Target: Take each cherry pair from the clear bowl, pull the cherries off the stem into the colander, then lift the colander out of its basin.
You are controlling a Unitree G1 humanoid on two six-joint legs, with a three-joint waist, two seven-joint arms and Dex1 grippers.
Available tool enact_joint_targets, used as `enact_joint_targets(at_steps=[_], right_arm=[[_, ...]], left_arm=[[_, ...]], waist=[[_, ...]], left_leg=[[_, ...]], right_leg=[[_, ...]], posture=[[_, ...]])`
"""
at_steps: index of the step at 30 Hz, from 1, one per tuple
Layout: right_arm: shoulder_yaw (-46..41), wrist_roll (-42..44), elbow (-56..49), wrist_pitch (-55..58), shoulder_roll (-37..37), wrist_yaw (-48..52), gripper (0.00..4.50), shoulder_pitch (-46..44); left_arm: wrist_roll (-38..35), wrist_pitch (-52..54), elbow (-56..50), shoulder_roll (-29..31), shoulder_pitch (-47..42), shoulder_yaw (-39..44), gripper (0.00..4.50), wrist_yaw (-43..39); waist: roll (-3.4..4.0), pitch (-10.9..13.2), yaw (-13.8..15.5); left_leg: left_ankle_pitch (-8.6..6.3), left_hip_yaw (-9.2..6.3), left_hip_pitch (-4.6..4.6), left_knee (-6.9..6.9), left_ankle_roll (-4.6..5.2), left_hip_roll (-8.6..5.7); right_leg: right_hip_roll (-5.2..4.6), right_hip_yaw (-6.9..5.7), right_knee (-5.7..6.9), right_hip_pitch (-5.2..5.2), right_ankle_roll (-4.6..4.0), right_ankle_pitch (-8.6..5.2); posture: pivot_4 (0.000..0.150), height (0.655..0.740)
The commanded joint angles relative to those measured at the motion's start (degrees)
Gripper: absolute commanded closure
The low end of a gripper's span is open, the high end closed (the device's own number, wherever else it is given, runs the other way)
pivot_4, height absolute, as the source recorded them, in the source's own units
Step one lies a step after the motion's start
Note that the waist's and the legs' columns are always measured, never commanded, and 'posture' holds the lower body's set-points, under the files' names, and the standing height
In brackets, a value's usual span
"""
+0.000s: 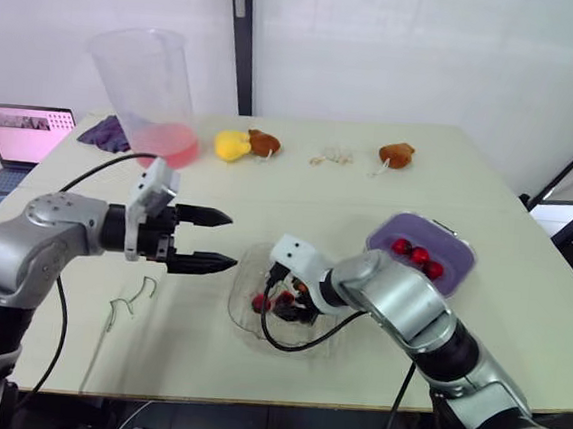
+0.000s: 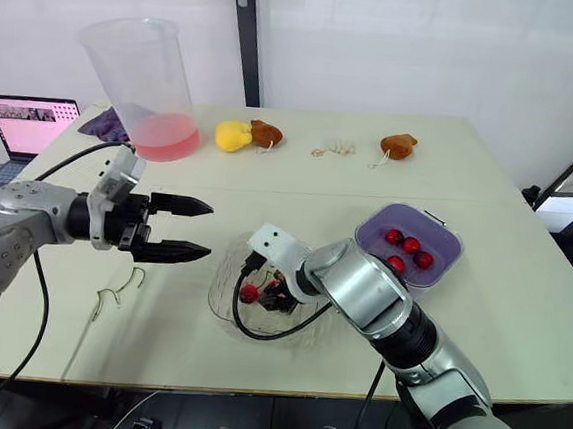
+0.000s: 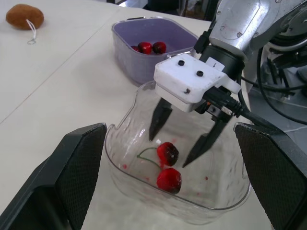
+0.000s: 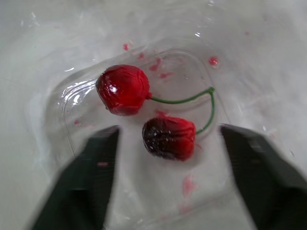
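Observation:
A clear bowl [image 1: 246,271] sits at the table's front centre and holds one cherry pair [image 4: 169,136] joined by a green stem [image 4: 192,99]. My right gripper [image 3: 169,152] is down inside the bowl, open, with a finger on each side of the darker cherry [image 3: 168,153]; the brighter cherry [image 3: 169,179] lies just beside it. My left gripper [image 1: 230,240] hovers open and empty just left of the bowl. The purple colander [image 1: 406,223], in its basin to the right of the bowl, holds several loose red cherries [image 1: 419,255].
Bare green stems [image 1: 134,297] lie on the table under my left arm. At the back stand a tall clear pitcher [image 1: 152,92] with pink liquid, a purple cloth [image 1: 106,133], yellow [image 1: 232,146] and brown [image 1: 396,156] soft toys, and a laptop [image 1: 23,131] off the left edge.

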Motion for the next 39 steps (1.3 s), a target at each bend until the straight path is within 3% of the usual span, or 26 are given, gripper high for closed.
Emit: enact_joint_targets(at_steps=[1, 11, 14, 17, 21, 24, 28, 33, 39], right_arm=[[0.45, 1.34, -0.40, -1.20, 0.14, -1.36, 2.40, -0.96], [1.72, 3.81, 0.24, -1.00, -0.92, -3.28, 2.40, -1.70], [2.78, 4.39, 0.34, -2.10, -2.06, -3.21, 3.23, -2.24], [4.07, 4.66, 0.45, -3.75, -3.74, -2.75, 4.33, -3.36], [6.02, 4.87, -1.43, -10.01, -9.34, 1.50, 4.44, -7.92], [5.92, 3.68, -4.14, -21.74, -14.98, 7.57, 4.44, -10.25], [6.16, -6.06, -6.62, -52.14, -24.17, 15.21, 4.44, -9.92], [4.06, -22.33, -1.38, -81.43, -26.56, 9.78, 4.44, -8.78], [1.49, -33.22, 1.54, -89.41, -21.66, 5.76, 4.44, -6.81]], left_arm=[[-0.20, 0.12, -1.22, 0.75, -0.25, 1.70, 0.00, 0.19], [-0.11, -0.02, -1.22, 0.46, -0.44, 1.44, 0.00, 0.53], [-0.85, 1.11, -1.66, 0.39, -0.40, 1.30, 0.00, 0.70], [-1.14, 1.72, -1.91, -0.08, -0.69, 1.30, 0.00, 1.07], [-1.20, 2.65, -0.96, -0.21, -1.15, 1.82, 0.00, 1.70], [-2.59, 4.56, 0.60, -0.98, -2.00, 2.93, 0.00, 2.90], [-6.39, 7.70, 2.99, -3.42, -3.84, 5.74, 0.00, 5.15], [-11.46, 11.19, 6.27, -8.32, -8.62, 9.23, 0.00, 10.05], [-12.52, 11.05, 6.76, -14.24, -12.28, 9.71, 0.00, 15.10]], waist=[[0.00, 0.00, 0.01], [0.00, 0.00, -0.02], [0.00, 0.00, -0.02], [0.00, 0.00, -0.01], [0.00, 0.00, 0.01], [0.00, 0.00, 0.02], [-0.01, 0.00, 0.09], [-0.02, 0.00, 0.04], [-0.03, -0.01, 0.04]], left_leg=[[0.00, 0.00, 0.00, 0.00, 0.00, -0.01], [0.00, 0.00, 0.00, 0.00, 0.00, 0.00], [0.00, 0.00, 0.00, 0.00, 0.00, 0.00], [0.00, 0.00, 0.00, 0.00, 0.00, 0.00], [0.00, 0.00, 0.00, 0.01, 0.00, 0.00], [0.00, 0.01, -0.01, 0.00, 0.00, 0.00], [0.00, 0.03, -0.02, 0.00, 0.01, 0.00], [0.00, 0.08, 0.00, 0.03, 0.00, 0.02], [0.00, 0.07, 0.00, 0.04, 0.00, 0.02]], right_leg=[[0.00, 0.00, 0.00, 0.00, 0.00, 0.00], [0.01, 0.00, 0.00, 0.00, 0.00, 0.00], [0.01, 0.00, 0.00, 0.00, 0.00, 0.00], [0.00, 0.00, 0.00, 0.00, 0.00, 0.00], [0.00, -0.01, 0.00, -0.01, 0.00, 0.00], [0.00, -0.01, -0.02, -0.01, 0.00, 0.00], [0.02, -0.04, -0.05, 0.00, 0.01, 0.00], [0.03, -0.03, 0.01, -0.02, 0.01, 0.00], [0.03, -0.02, 0.00, -0.01, 0.01, 0.00]], posture=[[0.150, 0.7400], [0.150, 0.7400], [0.150, 0.7400], [0.150, 0.7400], [0.150, 0.7400], [0.150, 0.7400], [0.150, 0.7400], [0.150, 0.7400], [0.150, 0.7400]])
